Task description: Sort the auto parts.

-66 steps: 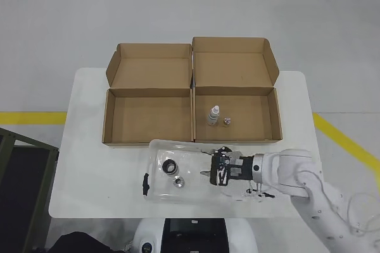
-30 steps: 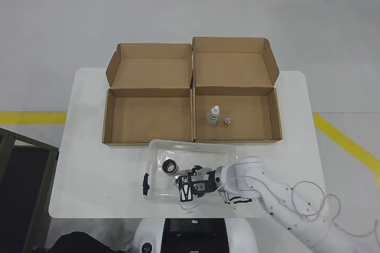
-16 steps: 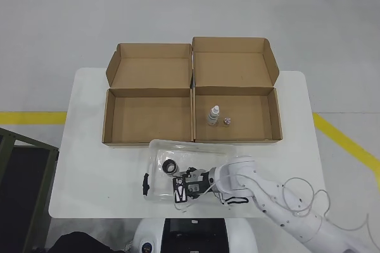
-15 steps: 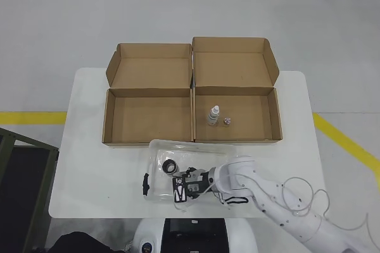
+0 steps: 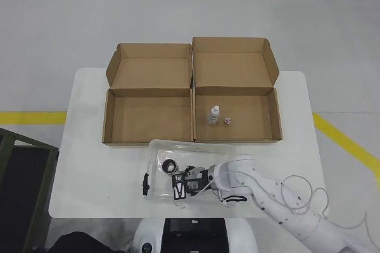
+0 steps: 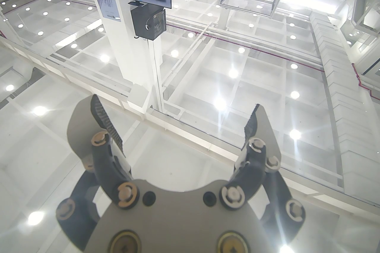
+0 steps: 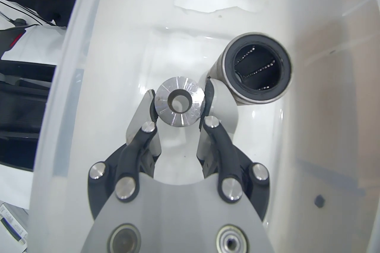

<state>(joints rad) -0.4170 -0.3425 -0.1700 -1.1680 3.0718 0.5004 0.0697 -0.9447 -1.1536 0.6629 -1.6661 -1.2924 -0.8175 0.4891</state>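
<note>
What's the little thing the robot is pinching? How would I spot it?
Look in the clear plastic tub on the white table, beside the cardboard boxes. The right gripper pinches a small shiny silver disc with a hole. The bearing beside it is bigger, with a black rim.

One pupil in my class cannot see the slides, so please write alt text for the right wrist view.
The right gripper is closed around a small silver bushing inside a clear plastic bin. A larger cylindrical bearing lies just beside it.
</note>
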